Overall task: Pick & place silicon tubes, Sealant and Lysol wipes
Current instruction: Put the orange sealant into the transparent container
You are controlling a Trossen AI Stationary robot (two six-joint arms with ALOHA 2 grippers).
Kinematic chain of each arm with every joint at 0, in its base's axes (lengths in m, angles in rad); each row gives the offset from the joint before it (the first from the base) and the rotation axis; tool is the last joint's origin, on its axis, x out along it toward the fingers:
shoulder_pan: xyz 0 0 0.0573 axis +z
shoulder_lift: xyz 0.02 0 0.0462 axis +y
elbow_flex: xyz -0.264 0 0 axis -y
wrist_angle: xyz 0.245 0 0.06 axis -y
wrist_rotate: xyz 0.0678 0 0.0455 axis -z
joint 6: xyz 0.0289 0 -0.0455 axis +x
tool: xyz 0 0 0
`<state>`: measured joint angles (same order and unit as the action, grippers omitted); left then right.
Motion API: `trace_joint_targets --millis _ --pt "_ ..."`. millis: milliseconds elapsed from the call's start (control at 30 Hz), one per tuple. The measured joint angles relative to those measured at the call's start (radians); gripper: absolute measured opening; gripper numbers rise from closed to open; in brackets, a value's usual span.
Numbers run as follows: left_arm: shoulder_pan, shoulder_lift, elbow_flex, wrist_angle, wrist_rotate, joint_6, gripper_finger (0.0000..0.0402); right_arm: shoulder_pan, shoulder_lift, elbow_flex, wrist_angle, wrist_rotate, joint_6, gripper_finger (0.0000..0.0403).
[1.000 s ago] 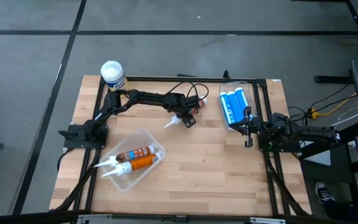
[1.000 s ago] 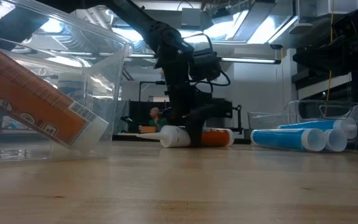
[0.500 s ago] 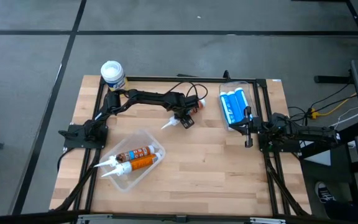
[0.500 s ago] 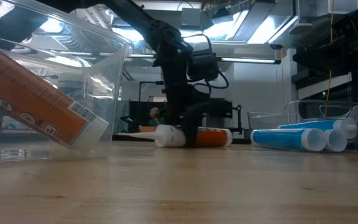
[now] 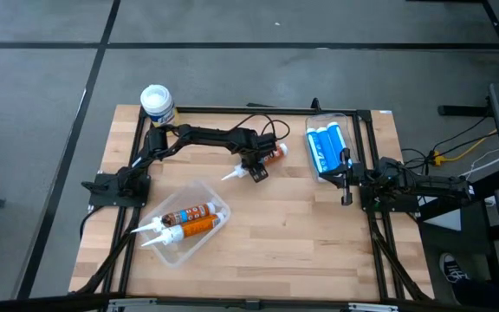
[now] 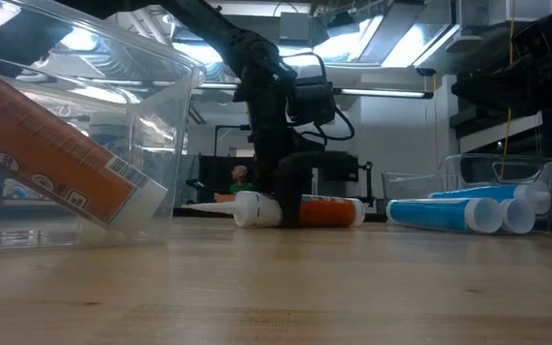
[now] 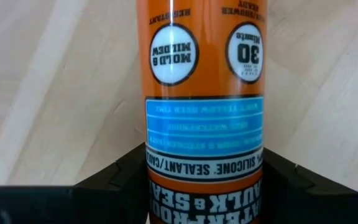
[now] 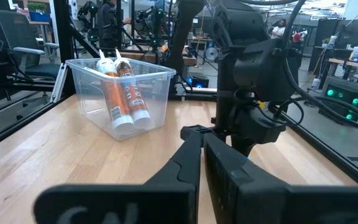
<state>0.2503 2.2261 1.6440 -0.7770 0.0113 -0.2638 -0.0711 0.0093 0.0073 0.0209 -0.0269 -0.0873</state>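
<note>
An orange sealant tube (image 5: 267, 158) with a white nozzle (image 5: 230, 176) lies on its side at the middle of the table's far half. My left gripper (image 5: 255, 166) stands over it and is shut on it; the left wrist view shows the tube's labelled body (image 7: 204, 93) between the two dark fingers. The Lysol wipes canister (image 5: 157, 102) with its white lid stands upright at the far left corner. My right gripper (image 5: 346, 186) waits shut and level at the table's right side, touching nothing. My left gripper pinches the tube's body about midway along (image 7: 204, 163) between its two fingers (image 7: 120, 180). The fingers come from above, pointing down, and lie across the tube. The tube lies level on the table (image 6: 333, 211), its nozzle (image 6: 209, 204) toward the left.
A clear bin (image 5: 204, 192) near the front left holds two orange tubes (image 5: 189, 221). Another clear bin with blue tubes (image 5: 326, 149) stands at the far right, beside my right arm. Bare wood lies between the two bins.
My left gripper has turned at the wrist while staying in place. The orange tube has turned about on the table with it: its nozzle has swung toward the table's left, and its rear end now shows beyond the gripper toward the far right.
</note>
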Motion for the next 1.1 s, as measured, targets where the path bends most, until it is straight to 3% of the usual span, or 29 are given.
trace_joint_targets --millis 433,1100 --pt "-0.011 -0.073 -0.009 -0.036 0.038 -0.007 0.0201 0.000 0.000 0.000 0.000 0.000 0.000 0.0025" --pt "0.025 -0.283 -0.002 -0.038 0.015 -0.014 0.0200 0.000 0.000 0.000 0.000 0.000 0.000 0.0025"
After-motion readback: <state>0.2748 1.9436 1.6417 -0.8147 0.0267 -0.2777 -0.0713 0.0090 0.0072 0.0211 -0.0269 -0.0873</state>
